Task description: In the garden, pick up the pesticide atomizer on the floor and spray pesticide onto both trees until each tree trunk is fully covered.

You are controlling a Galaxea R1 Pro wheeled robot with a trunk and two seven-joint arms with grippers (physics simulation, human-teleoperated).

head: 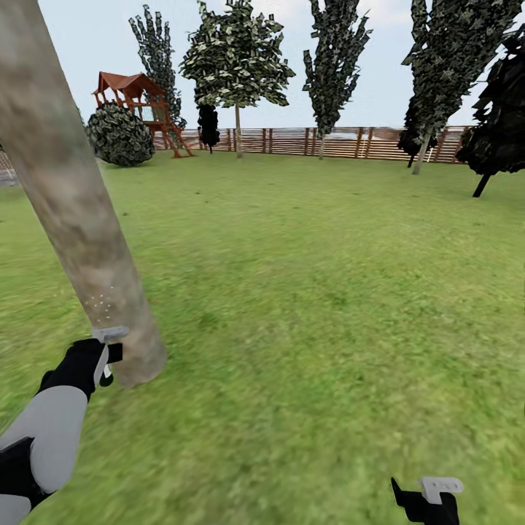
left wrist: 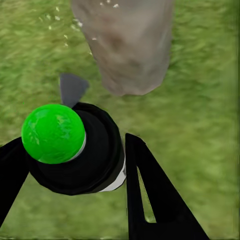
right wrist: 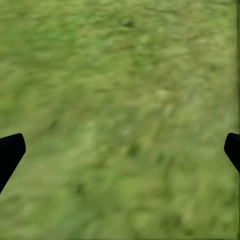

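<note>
- We see our left gripper [left wrist: 75, 165] closed around the pesticide atomizer [left wrist: 90, 155], its two black fingers [left wrist: 150, 195] pressing the bottle's dark body from either side.
- The atomizer's top [left wrist: 52, 132] shows bright green in the left wrist view, not red, and points toward the tree trunk [left wrist: 130, 45].
- That trunk [head: 73, 211] stands just ahead of our left gripper [head: 102, 357], near but not touching; pale specks [head: 100, 300] dot the bark just above the gripper.
- Our right gripper [right wrist: 120, 150] hangs over bare grass [right wrist: 125, 75], its fingertips spread wide and holding nothing.
- Far beyond both grippers, a second leafy tree [head: 237, 65] stands by the wooden fence [head: 328, 142].
</note>
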